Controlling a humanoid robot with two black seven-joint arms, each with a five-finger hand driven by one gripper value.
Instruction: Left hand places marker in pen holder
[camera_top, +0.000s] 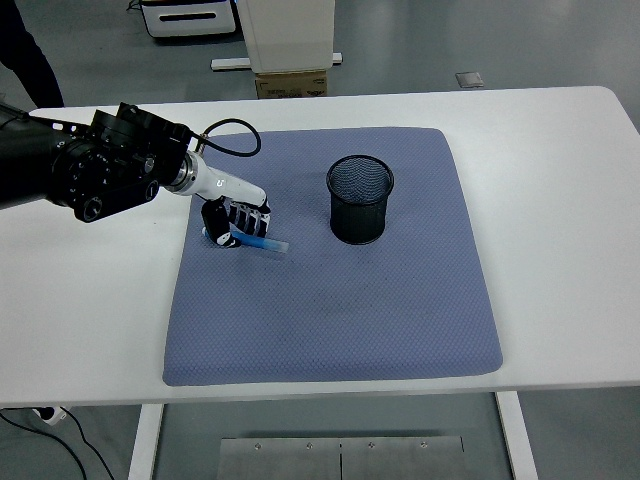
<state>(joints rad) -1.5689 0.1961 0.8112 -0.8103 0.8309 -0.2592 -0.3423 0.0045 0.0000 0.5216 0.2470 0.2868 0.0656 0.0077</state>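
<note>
A: where's the blue marker (262, 241) at?

B: On the blue mat (330, 300), left of the black mesh pen holder (360, 200). Left hand (236, 220) has its fingers curled around it, one end tilted up a bit.

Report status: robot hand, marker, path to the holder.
Left robot hand closed on blue marker, low over the mat. Right arm out of view. Pen holder upright, marker not in yet. Path between looks clear.
</note>
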